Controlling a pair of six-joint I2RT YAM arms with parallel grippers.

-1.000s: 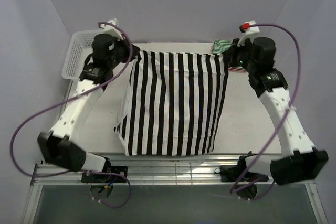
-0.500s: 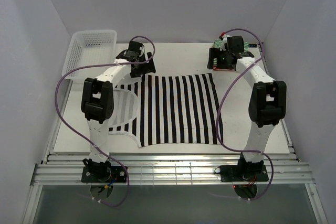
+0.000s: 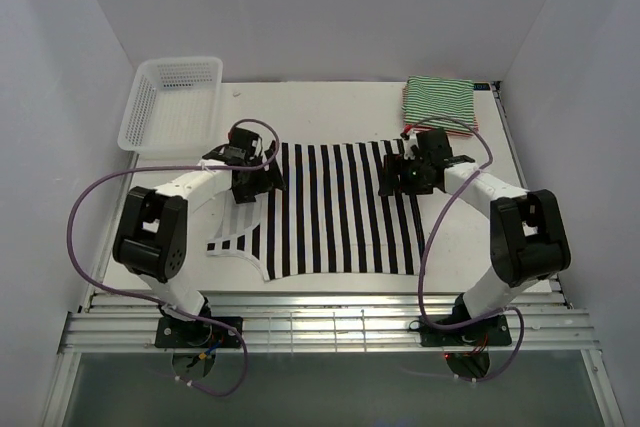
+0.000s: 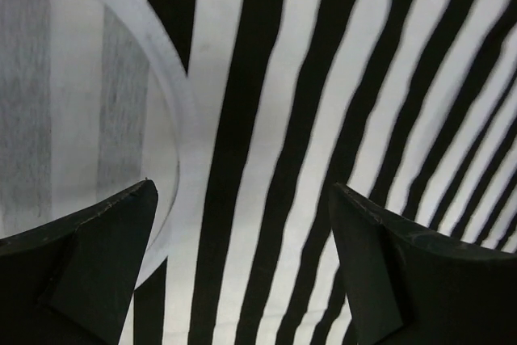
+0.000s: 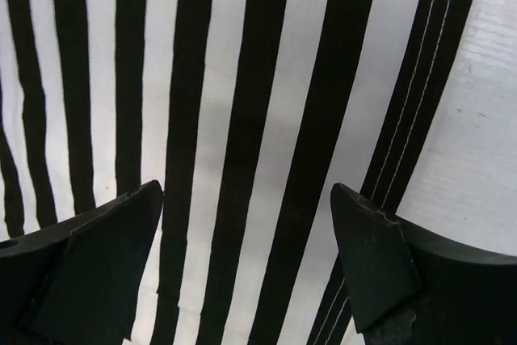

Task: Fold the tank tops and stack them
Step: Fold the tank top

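On the table (image 3: 470,237) the black-and-white tank top (image 3: 340,209) lies spread; left gripper (image 3: 260,185) and right gripper (image 3: 393,179) gape empty.

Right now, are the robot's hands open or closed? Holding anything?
Left gripper: open, holding nothing, over the black-and-white striped tank top.
Right gripper: open, holding nothing, over the same top.

Top view: left arm (image 3: 150,232) bent at lower left, right arm (image 3: 525,237) bent at lower right, both forearms angling in toward mid-frame. Left gripper (image 4: 242,199) points down, jaws spread wide and empty. Right gripper (image 5: 246,199) likewise gapes, empty. Both look low, though fingertip contact is hard to judge.
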